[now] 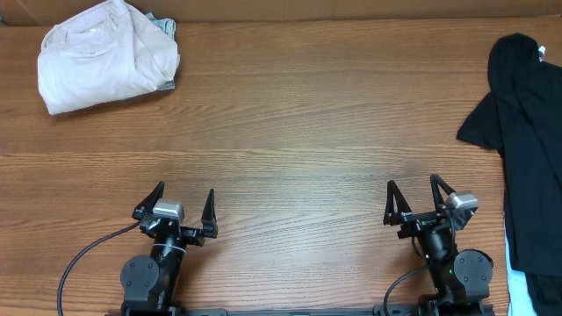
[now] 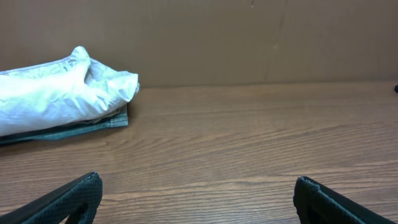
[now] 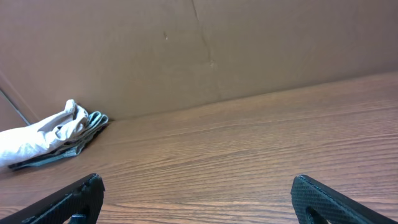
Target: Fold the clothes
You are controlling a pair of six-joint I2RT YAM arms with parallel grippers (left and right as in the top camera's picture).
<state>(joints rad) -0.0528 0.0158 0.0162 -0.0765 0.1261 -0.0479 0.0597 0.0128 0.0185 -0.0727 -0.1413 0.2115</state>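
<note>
A limp black garment (image 1: 527,149) lies crumpled along the table's right edge, with a small white label (image 1: 542,54) near its top. A cream-white bundle of cloth (image 1: 105,57) rests at the far left corner on a folded grey-green piece; it also shows in the left wrist view (image 2: 59,93) and in the right wrist view (image 3: 46,137). My left gripper (image 1: 184,204) is open and empty near the front edge. My right gripper (image 1: 413,197) is open and empty near the front edge, left of the black garment.
A brown cardboard wall (image 2: 249,37) stands along the table's far edge. The wooden table (image 1: 299,123) stretches between the two cloth piles. A light blue item (image 1: 518,294) peeks out under the black garment at the front right corner.
</note>
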